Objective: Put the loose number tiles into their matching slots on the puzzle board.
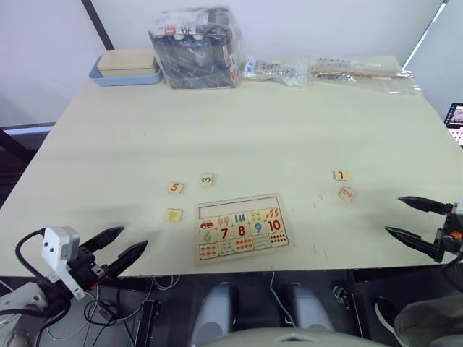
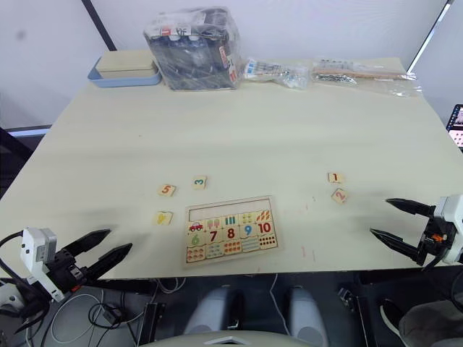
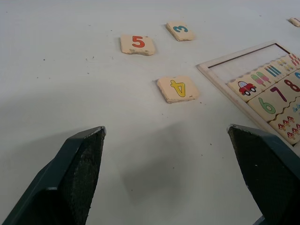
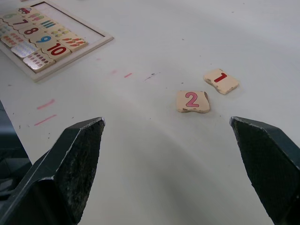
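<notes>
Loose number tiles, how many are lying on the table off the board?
5: tiles 5, 3 and 4 lie left of the puzzle board; tiles 1 and 2 lie right.

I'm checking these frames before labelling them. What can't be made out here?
- Big wrapped bundle, head views: glare and crinkled plastic hide its contents.
- Clear bags along the table's far edge: contents too small to tell.
- Puzzle board, left wrist view: cut off by the picture's edge and the left tool's finger.
- Screen, left eye view: cut by the edge.
- Board's dot pictures, head views: too small to count.
</notes>
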### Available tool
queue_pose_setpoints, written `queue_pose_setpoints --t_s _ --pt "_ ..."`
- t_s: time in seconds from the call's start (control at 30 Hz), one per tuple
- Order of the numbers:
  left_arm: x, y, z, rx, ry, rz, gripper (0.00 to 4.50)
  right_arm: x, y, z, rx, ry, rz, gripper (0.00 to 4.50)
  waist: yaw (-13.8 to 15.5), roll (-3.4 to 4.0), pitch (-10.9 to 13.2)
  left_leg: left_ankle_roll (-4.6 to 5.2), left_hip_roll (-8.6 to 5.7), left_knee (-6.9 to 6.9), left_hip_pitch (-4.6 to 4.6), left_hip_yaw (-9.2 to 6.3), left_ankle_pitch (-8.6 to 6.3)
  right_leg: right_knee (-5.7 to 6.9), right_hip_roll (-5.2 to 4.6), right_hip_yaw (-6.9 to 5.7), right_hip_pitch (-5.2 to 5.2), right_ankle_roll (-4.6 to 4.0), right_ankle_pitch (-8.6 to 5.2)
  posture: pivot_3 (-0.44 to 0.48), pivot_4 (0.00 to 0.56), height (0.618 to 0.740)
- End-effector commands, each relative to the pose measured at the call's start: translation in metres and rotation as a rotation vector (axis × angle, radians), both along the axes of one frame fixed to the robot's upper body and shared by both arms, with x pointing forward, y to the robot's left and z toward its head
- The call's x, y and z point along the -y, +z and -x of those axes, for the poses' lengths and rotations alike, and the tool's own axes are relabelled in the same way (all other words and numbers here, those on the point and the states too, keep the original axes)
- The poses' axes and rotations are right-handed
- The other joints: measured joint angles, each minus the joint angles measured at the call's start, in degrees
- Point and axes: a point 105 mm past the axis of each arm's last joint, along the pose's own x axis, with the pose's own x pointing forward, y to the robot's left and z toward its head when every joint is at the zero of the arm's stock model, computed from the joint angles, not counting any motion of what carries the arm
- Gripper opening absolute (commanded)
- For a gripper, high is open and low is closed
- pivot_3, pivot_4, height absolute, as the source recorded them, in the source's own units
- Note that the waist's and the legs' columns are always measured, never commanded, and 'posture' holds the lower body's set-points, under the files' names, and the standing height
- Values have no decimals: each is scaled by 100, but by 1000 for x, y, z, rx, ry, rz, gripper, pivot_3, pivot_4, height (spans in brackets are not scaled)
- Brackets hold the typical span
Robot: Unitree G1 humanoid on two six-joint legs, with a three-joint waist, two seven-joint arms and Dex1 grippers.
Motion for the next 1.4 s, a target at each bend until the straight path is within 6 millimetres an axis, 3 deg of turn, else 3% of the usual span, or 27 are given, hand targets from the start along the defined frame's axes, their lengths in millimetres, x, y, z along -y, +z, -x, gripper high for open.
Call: queue_pose_setpoints --t_s 0.03,0.27,0.43,0.73,1.0,1.4 --pt "-1 10 -4 35 -6 -20 4422 -6 11 -6 42 20 7 4500 0 0 0 0 0 0 0 0 0 0 0 0 0 0 0 0 150 740" --pt "17 22 -12 90 -76 -5 4422 -28 26 -31 46 45 -25 4500 -4 1 -1 -1 1 0 2 0 1 3 1 0 1 -1 1 0 150 740" --pt "30 37 -11 208 -169 0 4422 -48 36 -61 44 79 15 4500 -12 2 0 0 0 -1 -4 3 0 1 1 0 0 -1 1 0 150 740" --pt "32 51 10 244 -420 48 4422 -58 47 -108 7 195 156 4500 -20 5 3 1 -2 -1 -8 3 0 -1 2 -8 -2 -4 0 0 150 740" --pt "30 48 21 227 -443 101 4422 -52 26 -148 -48 255 341 4500 -151 8 7 0 -2 -2 -7 7 1 -1 7 -9 -1 -3 0 0 150 740" --pt "24 44 28 228 -406 121 4422 -51 7 -157 -100 243 389 4500 -179 14 10 -2 -1 -3 -3 9 2 2 5 -7 0 -3 1 0 150 740"
